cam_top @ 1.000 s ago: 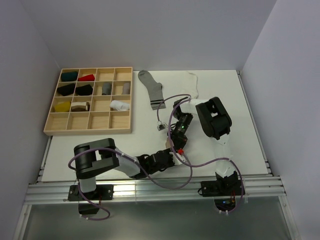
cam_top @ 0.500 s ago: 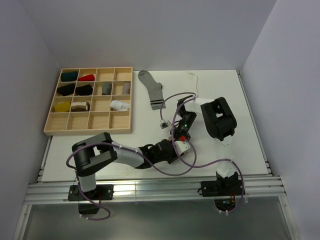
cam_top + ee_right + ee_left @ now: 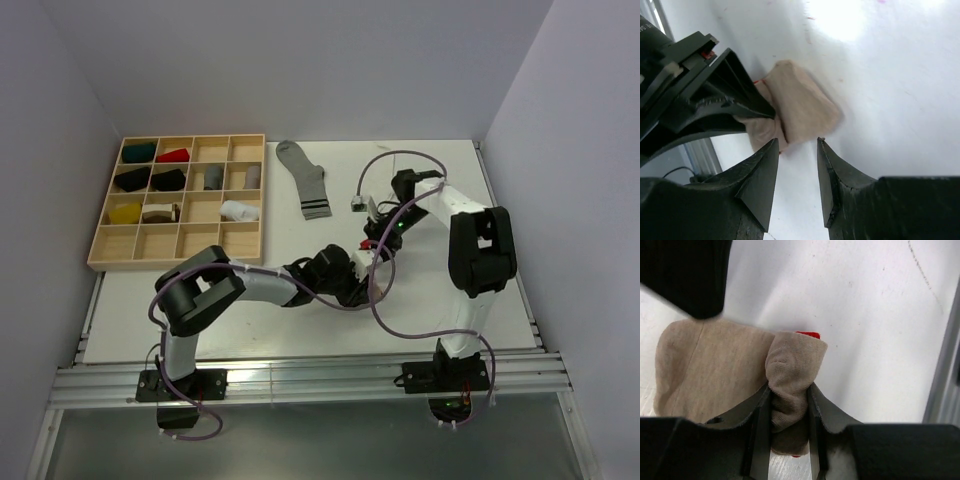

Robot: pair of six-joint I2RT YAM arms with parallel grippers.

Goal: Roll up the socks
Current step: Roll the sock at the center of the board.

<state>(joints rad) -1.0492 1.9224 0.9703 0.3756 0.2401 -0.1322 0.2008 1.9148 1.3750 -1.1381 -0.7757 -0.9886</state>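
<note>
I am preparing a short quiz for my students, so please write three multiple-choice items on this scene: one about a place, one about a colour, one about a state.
1. Where does the grey sock lie, relative to the tray?
A. inside it
B. on the table, to its right
C. under it

2. What colour is the sock in the left gripper?
A. beige
B. blue
C. green

3. The right gripper is
A. shut on the grey sock
B. shut on the tray
C. open, holding nothing

Answers:
1 B: the top view shows it flat on the table, outside the tray.
2 A: the left wrist view shows the beige sock pinched between the fingers.
3 C: the right wrist view shows its fingers apart, gripping nothing.
</note>
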